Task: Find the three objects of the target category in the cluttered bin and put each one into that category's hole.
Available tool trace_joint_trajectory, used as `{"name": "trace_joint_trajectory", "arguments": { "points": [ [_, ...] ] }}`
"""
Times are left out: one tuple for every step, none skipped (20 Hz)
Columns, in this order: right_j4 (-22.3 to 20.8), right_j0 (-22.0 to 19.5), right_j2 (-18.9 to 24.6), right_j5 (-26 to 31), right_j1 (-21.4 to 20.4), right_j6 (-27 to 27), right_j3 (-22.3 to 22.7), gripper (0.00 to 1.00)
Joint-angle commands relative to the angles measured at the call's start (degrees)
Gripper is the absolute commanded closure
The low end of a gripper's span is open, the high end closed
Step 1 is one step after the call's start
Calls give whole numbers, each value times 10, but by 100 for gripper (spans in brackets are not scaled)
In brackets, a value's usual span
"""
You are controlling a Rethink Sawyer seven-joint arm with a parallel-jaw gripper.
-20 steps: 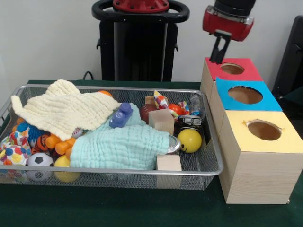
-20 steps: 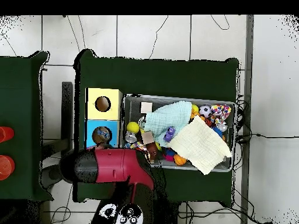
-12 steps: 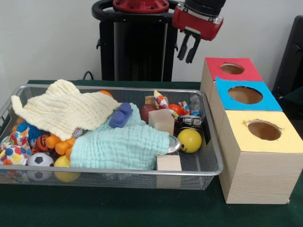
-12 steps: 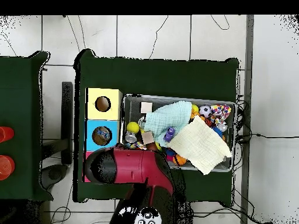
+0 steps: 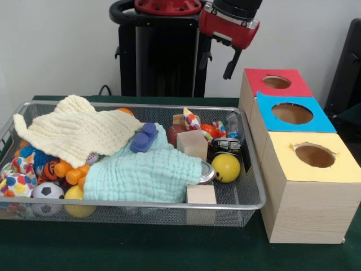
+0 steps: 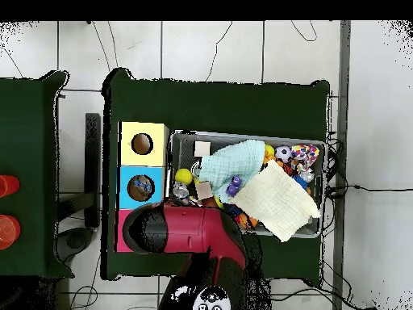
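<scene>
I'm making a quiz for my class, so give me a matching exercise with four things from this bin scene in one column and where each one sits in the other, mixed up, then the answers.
Things:
1. yellow ball
2. blue toy block
3. soccer ball
4. cream cloth

Places, front view:
A. near left corner of the wire bin
B. draped over the far left clutter
C. on top of the mint cloth
D. near the right wall, beside a can

Pairs: 1-D, 2-C, 3-A, 4-B

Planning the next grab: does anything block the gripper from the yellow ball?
Nothing visible does. The ball lies uncovered near the bin's right wall in the front view; the gripper hangs high above.
</scene>
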Motion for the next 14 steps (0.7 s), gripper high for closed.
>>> {"name": "trace_joint_trajectory", "arguments": {
  "points": [
    [-8,-27,42,-54,28,45,20,0],
    [-8,-27,42,-58,29,46,21,0],
    [-6,-28,46,-70,38,50,23,0],
    [-4,-30,49,-80,45,53,23,0],
    [1,-32,55,-101,60,62,24,0],
    [3,-32,57,-112,69,67,23,0],
    [6,-27,56,-130,83,80,20,0],
    [7,-23,54,-137,89,86,18,0],
    [11,-18,51,-142,96,94,16,0],
    [13,-16,49,-145,98,97,17,0],
    [16,-12,45,-149,102,102,17,0],
    [21,-11,45,-151,104,104,18,0],
    [32,-7,41,-154,108,118,22,0],
    [39,-1,33,-159,111,130,22,0]
  ]
}}
